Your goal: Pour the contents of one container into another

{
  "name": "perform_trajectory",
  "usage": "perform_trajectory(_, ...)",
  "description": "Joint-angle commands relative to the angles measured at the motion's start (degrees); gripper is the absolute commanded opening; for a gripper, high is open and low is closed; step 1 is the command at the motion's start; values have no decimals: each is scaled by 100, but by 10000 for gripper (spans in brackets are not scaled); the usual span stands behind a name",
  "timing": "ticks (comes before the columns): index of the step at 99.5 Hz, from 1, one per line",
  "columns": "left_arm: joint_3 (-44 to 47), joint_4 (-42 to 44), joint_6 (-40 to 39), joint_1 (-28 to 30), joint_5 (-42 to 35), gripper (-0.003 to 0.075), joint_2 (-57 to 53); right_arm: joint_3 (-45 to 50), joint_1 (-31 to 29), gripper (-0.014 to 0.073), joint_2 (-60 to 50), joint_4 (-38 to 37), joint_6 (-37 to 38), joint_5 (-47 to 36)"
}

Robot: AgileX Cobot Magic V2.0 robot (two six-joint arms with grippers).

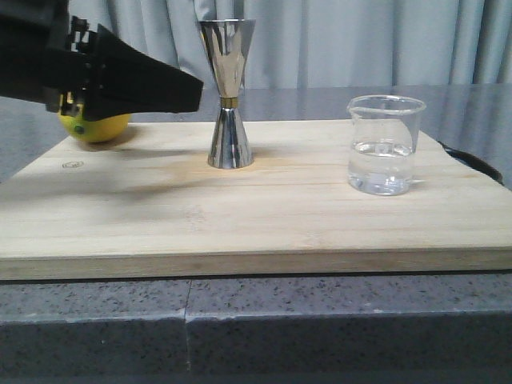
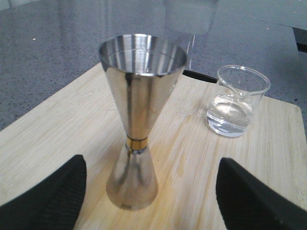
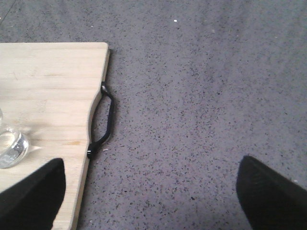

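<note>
The steel hourglass jigger [image 1: 229,92] with its gold waist band stands upright at mid-board; it fills the left wrist view [image 2: 139,120]. A clear glass beaker [image 1: 384,144] holding a little clear liquid stands on the board's right side, seen also past the jigger [image 2: 235,103] and at the edge of the right wrist view [image 3: 7,143]. My left gripper [image 2: 151,191] is open, its black fingers [image 2: 48,196] wide apart short of the jigger, without touching it. My right gripper [image 3: 148,191] is open over the grey counter beside the board, out of the front view.
Both vessels stand on a wooden cutting board [image 1: 240,216] with a black handle [image 3: 105,120] on its right edge. A yellow lemon [image 1: 94,126] lies at the board's back left, behind my left arm [image 1: 104,76]. Grey speckled counter [image 3: 201,96] surrounds the board.
</note>
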Motion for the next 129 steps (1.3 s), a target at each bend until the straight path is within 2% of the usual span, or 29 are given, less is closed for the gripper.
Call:
perform_trajectory(1, -411, -487, 47, -168, 310, 511, 49, -200, -37, 627, 73, 15, -58, -346)
perform_trajectory(30, -1252, -487, 47, -555, 349, 511, 632, -200, -37, 627, 73, 23, -58, -344)
perform_trajectory(47, -1392, -487, 47, -620, 338, 506, 729, -200, -37, 627, 73, 23, -58, -334)
perform_trajectory(71, -1397, -487, 47, -620, 338, 331, 729, -200, -37, 627, 73, 23, -58, -334)
perform_trajectory(89, -1397, -487, 47, -620, 338, 235, 729, -200, -37, 627, 73, 23, -58, -334)
perform_trajectory(113, -1397, -487, 47, -620, 421, 199, 729, -233, -37, 627, 73, 23, -69, -470)
perform_trajectory(129, -1405, -487, 47, -620, 638, 199, 729, -666, -37, 627, 421, 23, -214, -66)
